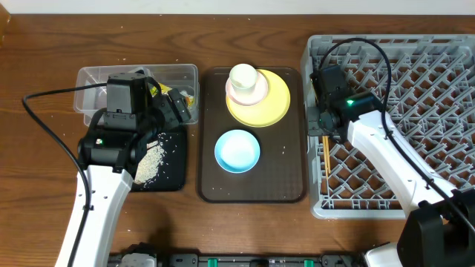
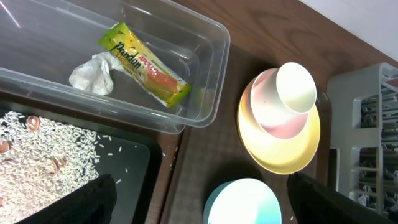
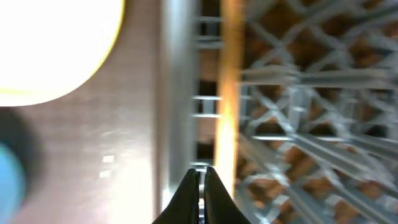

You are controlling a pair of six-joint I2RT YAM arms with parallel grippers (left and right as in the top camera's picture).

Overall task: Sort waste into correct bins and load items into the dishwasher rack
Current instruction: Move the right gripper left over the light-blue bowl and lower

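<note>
The green-and-yellow wrapper and the white tissue lie in the clear tub. Rice scraps lie on the black tray. My left gripper is open and empty near the right end of the clear tub; it also shows in the overhead view. The white cup sits in the pink bowl on the yellow plate. The light blue bowl stands in front of them. The chopsticks lie inside the grey rack along its left wall. My right gripper is shut and empty just left of them.
The plate, the bowls and the cup stand on a dark-brown serving tray between the bins and the rack. The rack wall runs just under my right gripper. Brown wooden table lies all round.
</note>
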